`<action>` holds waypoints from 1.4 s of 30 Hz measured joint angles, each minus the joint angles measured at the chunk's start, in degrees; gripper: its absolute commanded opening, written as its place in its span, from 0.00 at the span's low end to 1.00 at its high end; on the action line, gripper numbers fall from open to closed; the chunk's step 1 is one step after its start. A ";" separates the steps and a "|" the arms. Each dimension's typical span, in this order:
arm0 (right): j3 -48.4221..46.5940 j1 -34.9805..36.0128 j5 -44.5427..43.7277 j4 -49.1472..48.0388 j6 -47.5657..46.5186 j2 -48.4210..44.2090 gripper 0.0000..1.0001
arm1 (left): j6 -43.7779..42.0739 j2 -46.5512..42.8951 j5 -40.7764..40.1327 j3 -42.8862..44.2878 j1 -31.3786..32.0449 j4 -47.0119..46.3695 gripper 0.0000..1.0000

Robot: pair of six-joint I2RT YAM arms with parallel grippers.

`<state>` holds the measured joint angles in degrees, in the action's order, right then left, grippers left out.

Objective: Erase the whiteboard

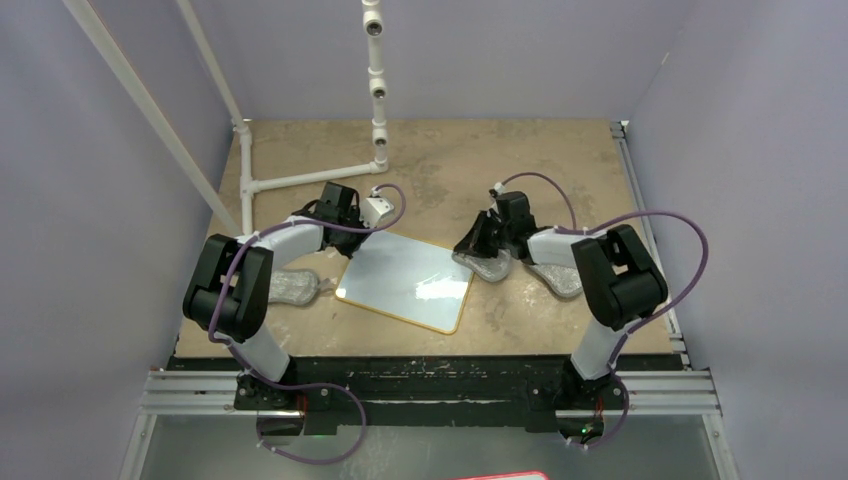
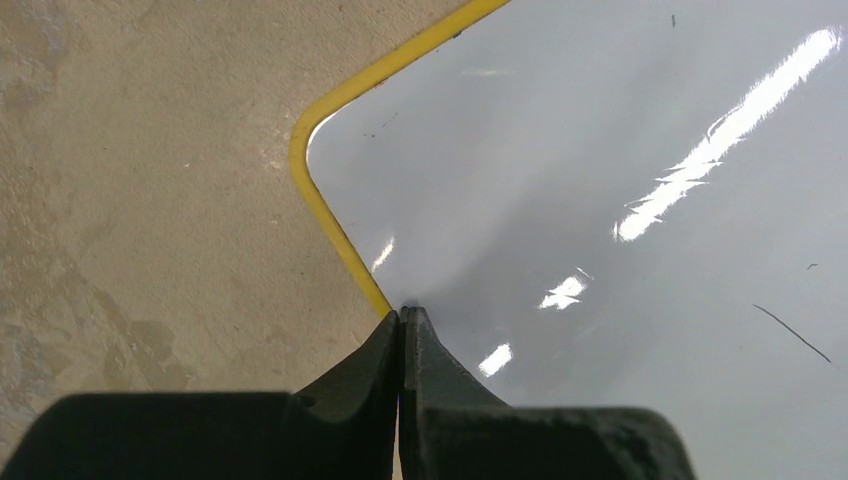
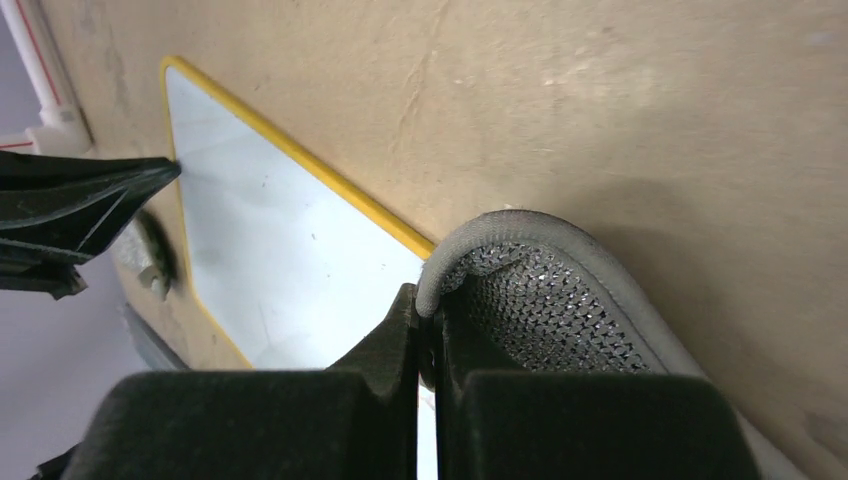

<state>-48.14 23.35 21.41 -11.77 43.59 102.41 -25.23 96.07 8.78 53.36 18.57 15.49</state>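
The whiteboard [image 1: 410,282] lies flat mid-table, white with a yellow rim, and I see no red scribbles on it. In the left wrist view the whiteboard [image 2: 600,200] shows only a few thin dark marks. My left gripper [image 2: 403,312] is shut on the board's rim near its far left corner [image 1: 357,240]. My right gripper [image 3: 428,300] is shut on the rim of a grey mesh cloth pad [image 3: 540,290]. It holds the pad [image 1: 488,264] at the board's far right corner. The right wrist view also shows the board [image 3: 270,260].
A second grey pad [image 1: 560,278] lies under the right arm, and a third [image 1: 290,290] lies left of the board by the left arm. A white pipe frame [image 1: 375,80] stands at the back. Grey walls close both sides.
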 measured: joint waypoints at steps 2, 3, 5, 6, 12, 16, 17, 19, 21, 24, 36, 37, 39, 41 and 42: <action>0.72 -1.09 -1.36 1.81 -1.05 -2.05 0.00 | 0.20 0.00 0.09 0.33 0.00 0.81 0.04; 0.57 -1.11 -1.51 2.12 -1.51 -2.56 0.00 | 0.39 0.00 0.17 0.52 0.00 1.33 0.11; -0.63 -0.70 -1.51 3.32 -2.08 -2.78 0.00 | 0.79 -0.11 0.44 1.01 0.00 2.99 0.34; -1.88 -0.46 -1.55 4.63 -2.29 -2.71 0.00 | 0.96 -0.22 0.59 1.25 0.00 3.93 0.41; -11.76 -1.27 -4.48 9.66 -3.08 -4.04 0.17 | 2.54 -3.41 0.57 2.69 -0.04 9.51 0.69; -16.55 -4.90 -6.08 11.52 -3.19 -5.64 0.68 | 3.78 -6.93 0.44 4.92 -0.42 10.27 0.88; -17.53 -5.79 -6.23 11.85 -3.52 -5.62 0.78 | 4.26 -7.63 0.42 5.38 -0.70 10.25 0.92; -18.69 -7.17 -6.99 12.66 -3.65 -5.27 0.97 | 5.11 -8.39 0.26 5.99 -1.57 10.14 0.96; -18.80 -7.89 -7.54 13.81 -3.69 -5.16 0.99 | 6.05 -8.55 -0.57 6.05 -2.36 9.70 0.99; -18.80 -7.89 -8.48 16.04 -4.11 -5.20 0.99 | 7.50 -8.55 -3.02 6.05 -3.08 9.42 0.99; -3.45 -8.92 -32.65 12.17 -12.72 -28.26 0.99 | 14.14 -14.05 -3.67 -2.14 -12.63 -3.17 0.99; -0.39 -9.03 -36.09 9.27 -14.75 -31.41 0.99 | 14.78 -15.17 -4.20 -4.37 -12.83 -5.79 0.99; 5.66 -9.14 -43.74 2.73 -19.43 -36.61 0.99 | 15.69 -17.03 -4.68 -8.66 -12.83 -10.78 0.99; 9.73 -9.31 -50.27 -2.54 -23.08 -38.45 0.99 | 16.50 -18.40 -5.05 -13.73 -12.81 -16.57 0.99; 11.30 -9.46 -52.70 -5.11 -24.57 -38.40 0.99 | 16.85 -18.62 -5.40 -15.72 -12.83 -18.80 0.99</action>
<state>-36.84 13.89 -31.29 -16.88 19.03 64.01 -8.38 77.45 3.38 37.65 5.74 -3.31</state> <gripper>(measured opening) 0.985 0.988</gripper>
